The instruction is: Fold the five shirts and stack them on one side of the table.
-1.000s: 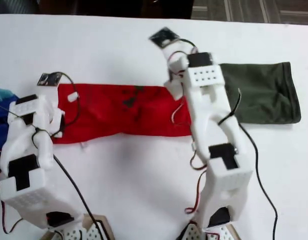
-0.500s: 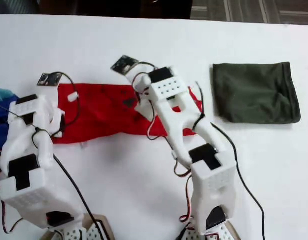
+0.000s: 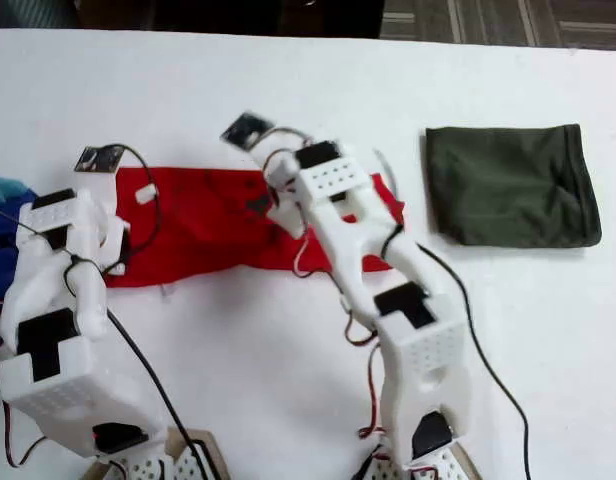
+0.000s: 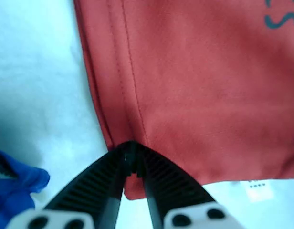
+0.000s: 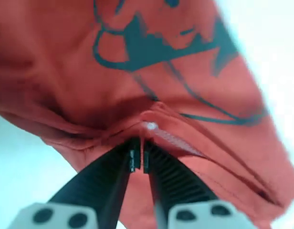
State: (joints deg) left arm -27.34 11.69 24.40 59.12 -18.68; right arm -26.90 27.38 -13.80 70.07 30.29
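Right hand (image 5: pixel 139 160) pinches red shirt (image 3: pixel 203 220) by illegible dark print (image 5: pixel 137 45).

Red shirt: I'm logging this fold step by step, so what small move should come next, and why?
Probably the right end effector should carry its pinched fabric across toward the left end effector. Both are shut on the red shirt, the right one above its middle, the left at its end, so the shirt is not yet folded in half.

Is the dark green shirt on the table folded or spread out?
Folded: the green shirt lies as a compact rectangle, sleeves tucked out of sight, apart from the long red shirt.
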